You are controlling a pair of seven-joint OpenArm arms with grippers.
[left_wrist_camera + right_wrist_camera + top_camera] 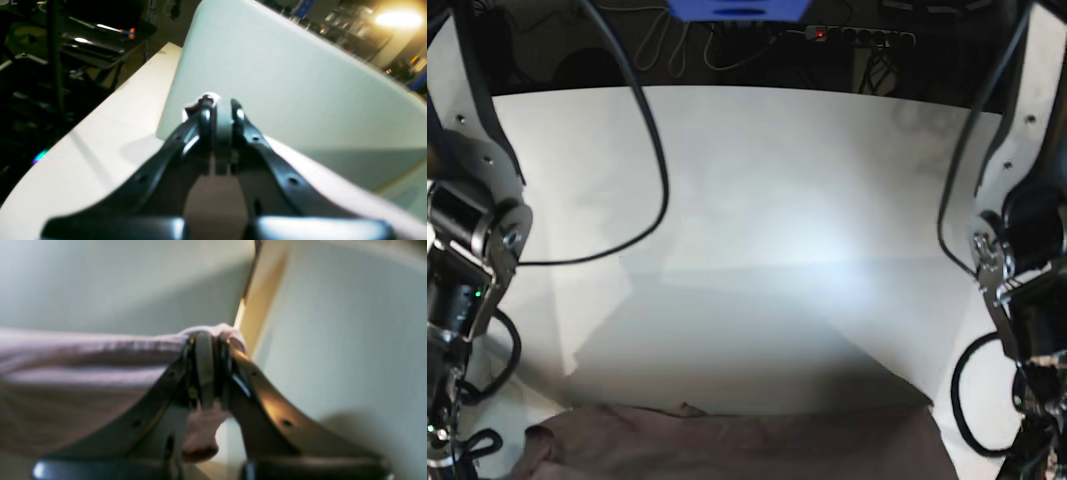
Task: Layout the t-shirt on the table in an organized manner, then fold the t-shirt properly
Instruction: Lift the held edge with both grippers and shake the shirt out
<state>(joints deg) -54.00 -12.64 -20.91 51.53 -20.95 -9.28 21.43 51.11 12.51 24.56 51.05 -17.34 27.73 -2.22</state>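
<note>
Left wrist view. Dark curved jaws of the left gripper [220,113] fill the near foreground, drawn together at the tips on the t-shirt, with its cloth seen between the jaw arms. Beyond the tips lies the white tabletop [100,133], its rounded edge running along the left. A pale grey panel [283,83] stands or lies past the tips on the right; whether it is raised or flat cannot be told. Far left, dark shelving [83,43] with blurred tools.

Right wrist view. Near and blurred, the jaws of the right gripper [208,350] are clamped on a bunched edge of the t-shirt [83,380], dusty pink-mauve. Cloth stretches away to the left in long soft folds, and a small lobe of it hangs below the tips between the two jaw arms. Pale grey-white surfaces lie behind, split by a yellowish strip [260,300] running up to the far right.

Base view. T-shirt along the near edge of the picture, spread in a wide low band from near left to near right, held up above the tabletop by both grippers, its top edge roughly straight with one small peak left of centre. Tabletop bare and white beyond it, to the far edge. Arm links stand at both sides, with a black cable [642,140] looping on the left. Neither gripper's tips show here.
</note>
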